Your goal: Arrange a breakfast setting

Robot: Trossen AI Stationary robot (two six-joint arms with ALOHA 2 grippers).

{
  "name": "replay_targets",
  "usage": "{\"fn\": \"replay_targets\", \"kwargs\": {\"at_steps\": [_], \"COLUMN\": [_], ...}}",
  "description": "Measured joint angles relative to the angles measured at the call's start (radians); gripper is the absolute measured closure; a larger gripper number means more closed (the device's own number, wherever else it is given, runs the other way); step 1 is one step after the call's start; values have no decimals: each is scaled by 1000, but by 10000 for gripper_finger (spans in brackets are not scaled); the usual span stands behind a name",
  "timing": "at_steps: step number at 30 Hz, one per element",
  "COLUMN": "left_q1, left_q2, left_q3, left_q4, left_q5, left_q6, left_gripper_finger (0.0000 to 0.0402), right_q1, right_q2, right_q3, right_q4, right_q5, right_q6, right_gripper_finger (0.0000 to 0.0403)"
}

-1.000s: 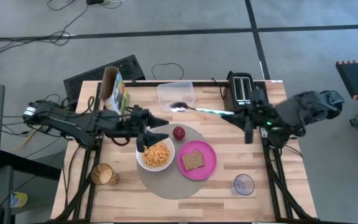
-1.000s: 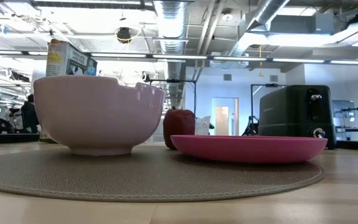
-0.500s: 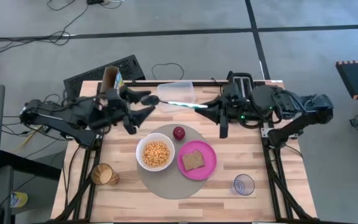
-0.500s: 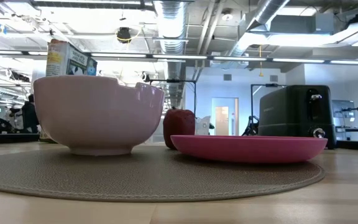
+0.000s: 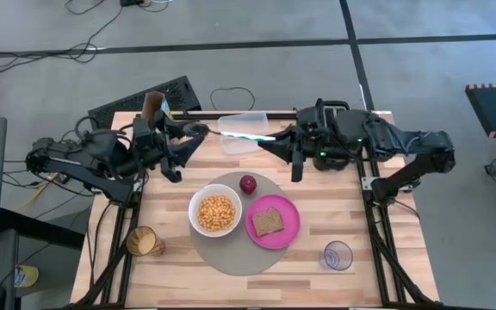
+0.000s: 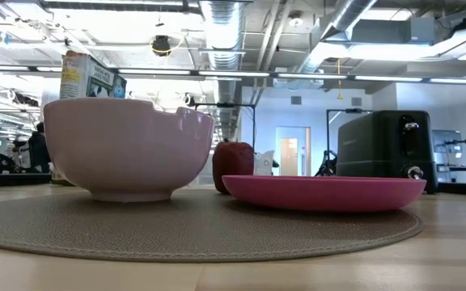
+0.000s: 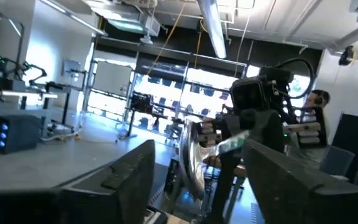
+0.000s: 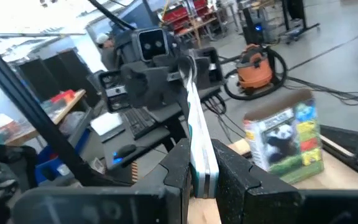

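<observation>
Claws meet over the back of the bench point(image 5: 334, 202), near twelve o'clock from the round mat point(image 5: 231, 250). At nine o'clock of that meeting point, the left claw point(image 5: 198, 136) hangs above the bench with its two fingers spread wide, gripping nothing; in the left wrist view the spoon's metal bowl shows between them, just ahead of the tips, and whether it touches either finger cannot be told. The spoon point(image 5: 246, 136) lies level in the air, long axis running nine to three o'clock, bowl end toward the left claw and teal handle toward the right. At three o'clock, the right claw point(image 5: 275, 148) is pinched tight on that handle, which stands between its fingers in the right wrist view. A cereal box point(image 5: 155, 116) stands behind the left arm, and a clear tub point(image 5: 246, 123) sits under the spoon. Toward six o'clock, on the mat, rest the white bowl point(image 5: 215, 213) filled with yellow pieces, the apple point(image 5: 248, 183), and the pink plate point(image 5: 289, 231) carrying the toast point(image 5: 268, 221). The glass point(image 5: 337, 255) stands apart at about four o'clock from the mat.
</observation>
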Motion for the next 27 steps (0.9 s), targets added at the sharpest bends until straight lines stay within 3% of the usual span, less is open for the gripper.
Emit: {"fn": "replay_targets", "kwargs": {"at_steps": [13,27], "left_q1": [0,0], "left_q2": [0,0], "left_q3": [-1,-1], "left_q4": [22,-20], "left_q5": [-5,-5], "left_q6": [61,44], "left_gripper_finger": [293,307], "right_q1": [-8,-8], "right_q2": [15,5], "right_q3": [-1,-1], "right_q4": [52,53], "right_q5": [-3,0], "right_q6": [-31,-41], "right_gripper_finger": [325,325]}}
